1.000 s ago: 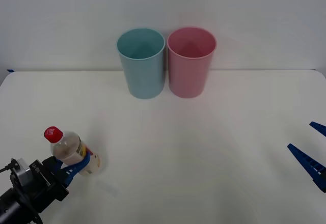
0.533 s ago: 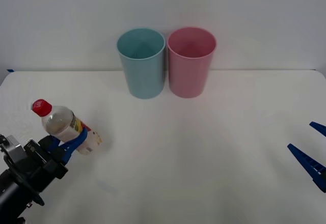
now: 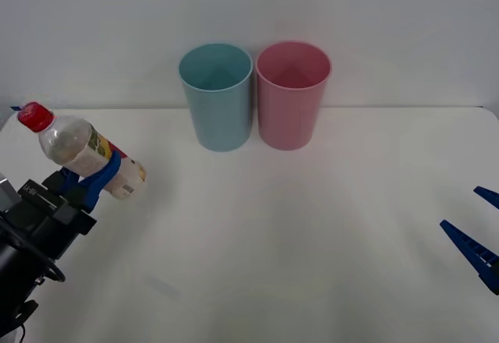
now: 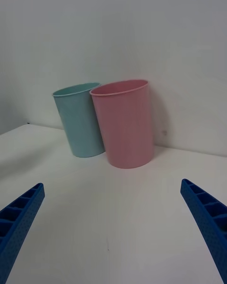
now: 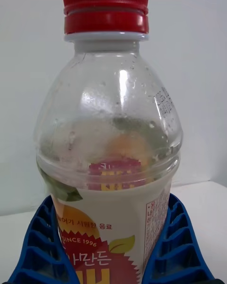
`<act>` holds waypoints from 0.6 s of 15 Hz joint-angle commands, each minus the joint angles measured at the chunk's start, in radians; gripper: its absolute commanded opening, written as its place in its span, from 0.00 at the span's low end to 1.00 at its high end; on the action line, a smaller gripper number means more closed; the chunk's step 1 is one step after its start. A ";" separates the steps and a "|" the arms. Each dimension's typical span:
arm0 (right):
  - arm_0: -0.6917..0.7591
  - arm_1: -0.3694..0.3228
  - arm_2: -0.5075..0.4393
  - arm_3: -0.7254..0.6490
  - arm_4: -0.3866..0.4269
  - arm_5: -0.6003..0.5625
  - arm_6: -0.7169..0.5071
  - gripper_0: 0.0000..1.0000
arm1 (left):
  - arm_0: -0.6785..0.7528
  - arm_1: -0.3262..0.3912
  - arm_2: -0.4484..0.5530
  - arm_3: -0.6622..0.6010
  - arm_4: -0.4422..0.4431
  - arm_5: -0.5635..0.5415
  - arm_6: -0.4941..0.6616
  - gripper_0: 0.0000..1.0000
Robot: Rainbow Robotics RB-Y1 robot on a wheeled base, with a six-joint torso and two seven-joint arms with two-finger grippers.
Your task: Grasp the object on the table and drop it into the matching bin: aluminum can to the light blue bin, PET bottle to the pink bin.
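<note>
The wide white table (image 3: pixel 312 226) lies bare across its middle, open room between me and the two tall cups standing just beside each other at its far edge: the light blue plastic bin (image 3: pixel 217 97) on the left, the pink plastic bin (image 3: pixel 292 95) on the right. My left gripper (image 3: pixel 97 179), near the table's left edge, is clamped around the small clear plastic PET bottle (image 3: pixel 82 150), held tilted above the tabletop with its red cap toward the left edge. Its label reads "SINCE 1996" beside Korean print. My right gripper (image 3: pixel 475 234) hangs spread wide at the right edge.
</note>
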 commanded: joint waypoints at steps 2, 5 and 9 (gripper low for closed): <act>0.000 0.000 0.000 0.000 0.000 0.000 0.000 1.00 | -0.007 0.001 0.002 -0.098 -0.064 0.075 0.109 0.00; 0.000 0.000 0.000 0.000 0.000 0.000 0.000 1.00 | -0.084 0.002 -0.016 -0.141 -0.181 0.087 0.279 0.00; 0.000 0.000 0.000 0.000 0.000 0.000 0.000 1.00 | -0.198 0.002 -0.038 -0.141 -0.291 0.089 0.411 0.00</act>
